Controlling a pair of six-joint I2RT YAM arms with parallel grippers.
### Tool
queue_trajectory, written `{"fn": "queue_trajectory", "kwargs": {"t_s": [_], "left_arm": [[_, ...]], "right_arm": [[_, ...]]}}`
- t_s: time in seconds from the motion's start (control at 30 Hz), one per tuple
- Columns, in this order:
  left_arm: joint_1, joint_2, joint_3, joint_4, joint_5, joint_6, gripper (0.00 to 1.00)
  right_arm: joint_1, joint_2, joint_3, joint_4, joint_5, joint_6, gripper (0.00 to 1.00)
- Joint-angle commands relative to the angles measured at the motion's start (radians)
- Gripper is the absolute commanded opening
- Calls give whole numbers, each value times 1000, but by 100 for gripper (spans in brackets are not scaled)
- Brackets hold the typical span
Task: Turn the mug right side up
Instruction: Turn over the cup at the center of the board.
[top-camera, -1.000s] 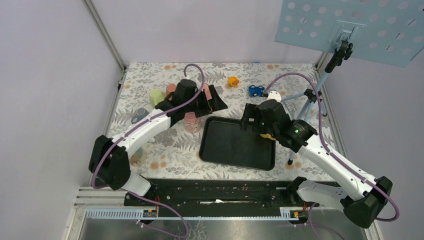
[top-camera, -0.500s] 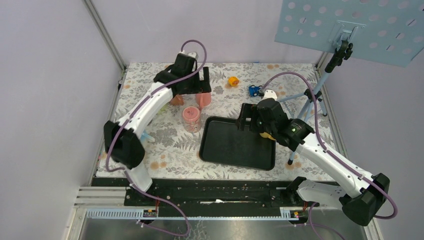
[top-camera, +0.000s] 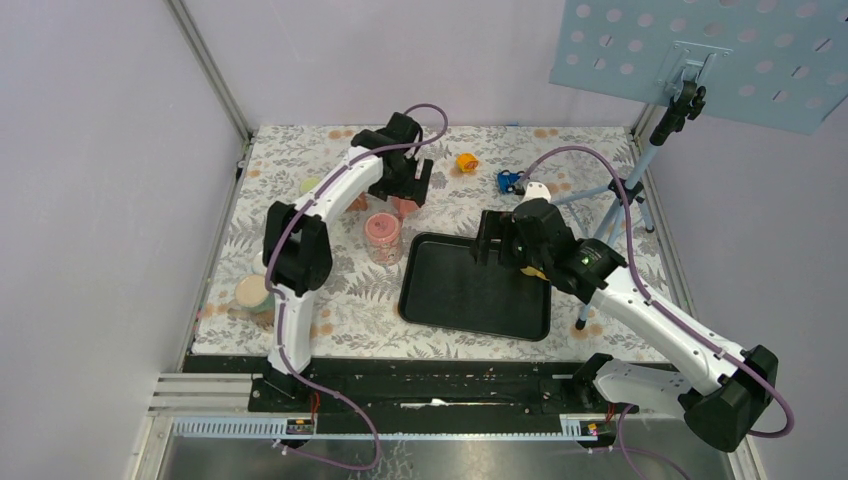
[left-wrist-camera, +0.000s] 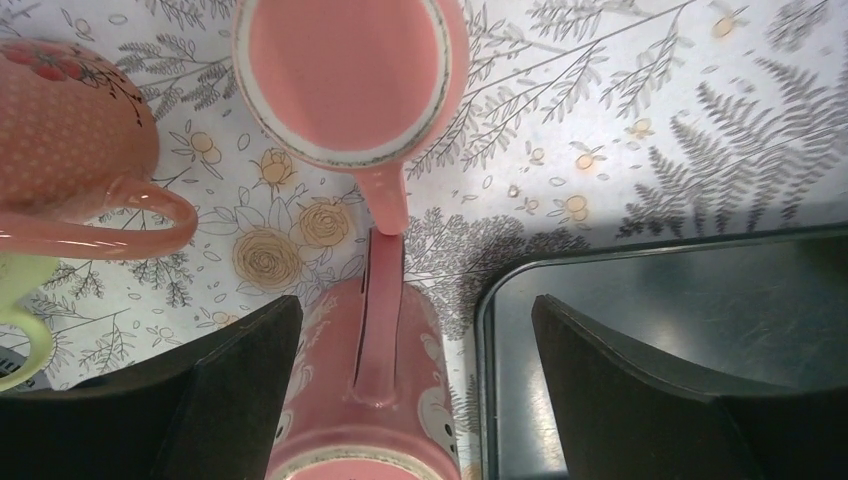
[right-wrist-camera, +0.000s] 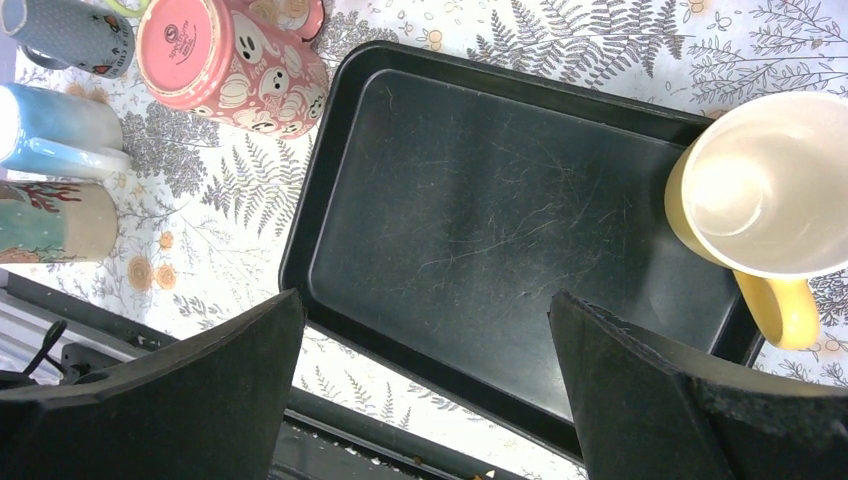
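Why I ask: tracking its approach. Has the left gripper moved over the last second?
Yes. The left gripper swung toward the table's far edge, away from the black tray's far-left corner.

Shows black tray (right-wrist-camera: 450, 230), yellow mug (right-wrist-camera: 770, 190) mouth-up at its right rim, pink ghost-print mug (right-wrist-camera: 235, 65) base-up beside its upper-left corner.

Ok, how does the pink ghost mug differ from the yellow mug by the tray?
The pink ghost mug stands base up; the yellow mug stands mouth up, white inside showing. The pink ghost mug is patterned; the yellow mug is plain outside. The pink ghost mug sits on the cloth beside one corner of the tray; the yellow mug overlaps its opposite end. Neither is gripped.
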Motion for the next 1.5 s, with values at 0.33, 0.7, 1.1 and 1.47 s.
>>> {"fn": "queue_trajectory", "kwargs": {"t_s": [0.33,0.7,1.1,1.47], "left_arm": [[-3,55,-3,-61,-13,51,66],[-3,-39,-159,-36,-24,26,47],[-2,-70,-131,-63,-8,30,44],[-3,-84,-135,-127,-35,68,43]], "right_arm": [[7,-34,-44,43,6,-23,100],[7,-29,-59,52,8,-25,100],[8,-16,-57,55,19,-33,100],[7,-20,-68,60,20,-30,100]]}}
